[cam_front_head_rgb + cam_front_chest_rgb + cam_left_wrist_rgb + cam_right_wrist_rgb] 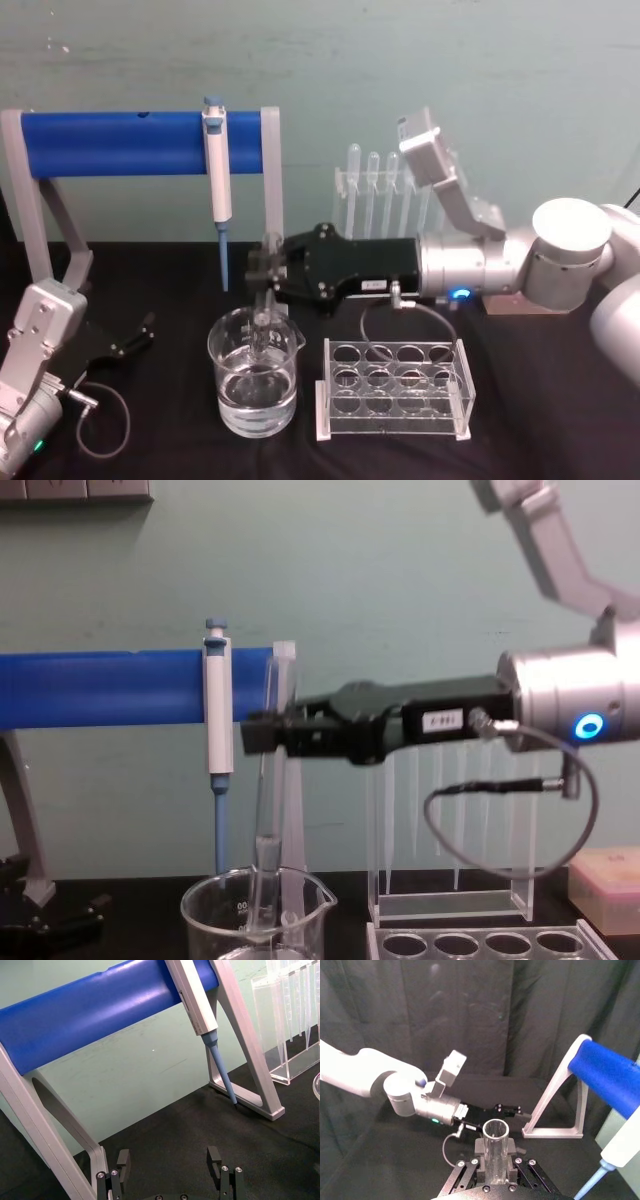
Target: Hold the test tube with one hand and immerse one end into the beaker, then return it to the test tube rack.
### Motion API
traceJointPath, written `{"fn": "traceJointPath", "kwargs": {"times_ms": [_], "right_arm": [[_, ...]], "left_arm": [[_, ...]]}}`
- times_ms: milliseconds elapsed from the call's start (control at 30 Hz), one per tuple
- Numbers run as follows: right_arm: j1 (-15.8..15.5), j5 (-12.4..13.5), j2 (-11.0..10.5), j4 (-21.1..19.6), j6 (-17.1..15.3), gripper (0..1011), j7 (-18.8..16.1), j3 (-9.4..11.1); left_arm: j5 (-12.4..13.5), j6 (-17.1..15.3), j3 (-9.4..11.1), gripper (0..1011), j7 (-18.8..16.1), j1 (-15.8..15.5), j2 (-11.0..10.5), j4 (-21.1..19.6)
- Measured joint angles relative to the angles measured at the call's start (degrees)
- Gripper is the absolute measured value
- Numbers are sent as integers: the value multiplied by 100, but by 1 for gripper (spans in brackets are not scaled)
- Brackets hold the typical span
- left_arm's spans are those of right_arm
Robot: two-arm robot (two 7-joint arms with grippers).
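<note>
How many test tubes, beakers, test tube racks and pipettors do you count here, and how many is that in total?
test tube: 1, held in the right hand
beaker: 1
test tube rack: 1
pipettor: 1
Total: 4

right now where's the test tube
Left of centre in the head view: the test tube stands upright in the right claw, its lower end down inside the beaker, just left of the test tube rack.
</note>
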State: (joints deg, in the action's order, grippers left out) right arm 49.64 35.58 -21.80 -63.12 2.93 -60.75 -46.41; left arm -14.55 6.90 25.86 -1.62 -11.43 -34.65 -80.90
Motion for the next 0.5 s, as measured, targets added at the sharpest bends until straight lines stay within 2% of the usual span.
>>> {"fn": "traceJointPath", "kwargs": {"times_ms": [300, 500], "right_arm": [[-75, -140, 265, 532, 297, 230, -108, -44], [-147, -194, 339, 690, 421, 230, -156, -17]], "left_arm": [[0, 0, 0, 1000, 0, 0, 0, 0], [0, 0, 0, 1000, 0, 0, 0, 0]]}}
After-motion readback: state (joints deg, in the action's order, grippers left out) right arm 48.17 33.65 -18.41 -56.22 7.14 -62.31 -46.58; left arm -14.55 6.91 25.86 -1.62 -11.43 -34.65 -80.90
